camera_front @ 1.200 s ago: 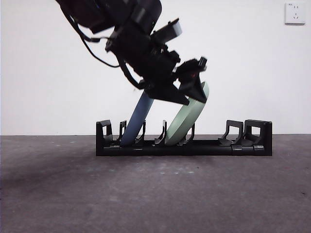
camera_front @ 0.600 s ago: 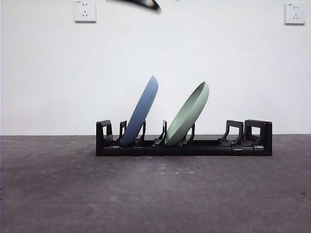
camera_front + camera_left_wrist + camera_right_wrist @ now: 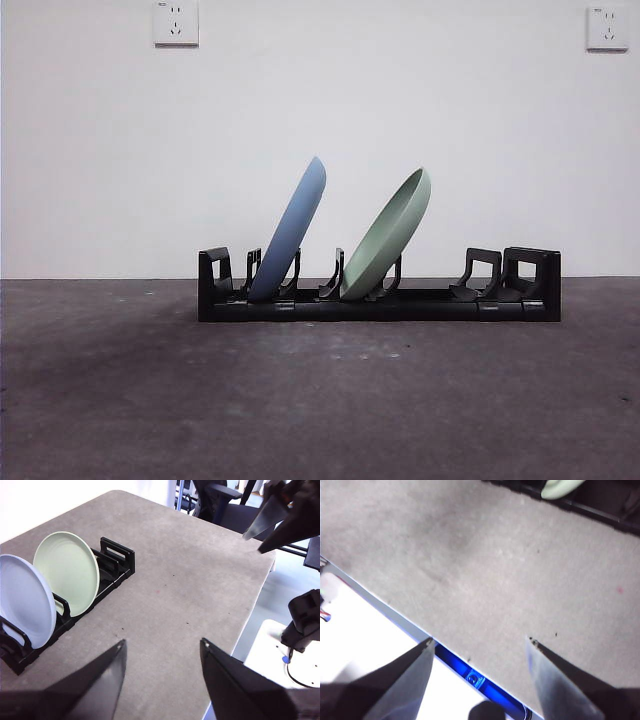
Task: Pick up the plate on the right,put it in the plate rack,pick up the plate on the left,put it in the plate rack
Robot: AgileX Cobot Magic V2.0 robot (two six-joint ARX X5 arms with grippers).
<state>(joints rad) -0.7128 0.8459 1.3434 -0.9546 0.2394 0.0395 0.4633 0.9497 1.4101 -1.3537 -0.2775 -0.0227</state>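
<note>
A blue plate (image 3: pixel 292 231) and a green plate (image 3: pixel 388 235) both lean in the black plate rack (image 3: pixel 378 300), blue toward its left end, green near the middle. From the left wrist view the blue plate (image 3: pixel 22 602) and green plate (image 3: pixel 69 571) stand side by side in the plate rack (image 3: pixel 116 562). My left gripper (image 3: pixel 162 652) hangs open high above the table, well away from the rack and holding nothing. Over the table's near edge my right gripper (image 3: pixel 480 645) is open and empty, with only a bit of green plate (image 3: pixel 560 488) and rack (image 3: pixel 600 505) showing.
Grey table (image 3: pixel 320 400) in front of a white wall with two sockets (image 3: pixel 175 22). The rack's right-hand slots (image 3: pixel 505 272) hold nothing. Beyond the table edge (image 3: pixel 250 610) are chairs (image 3: pixel 220 500) and the other arm's gripper (image 3: pixel 285 515).
One second ago a gripper was low over the rack at the plates. It has risen out of the front view, leaving both plates leaning in the rack, unmoved.
</note>
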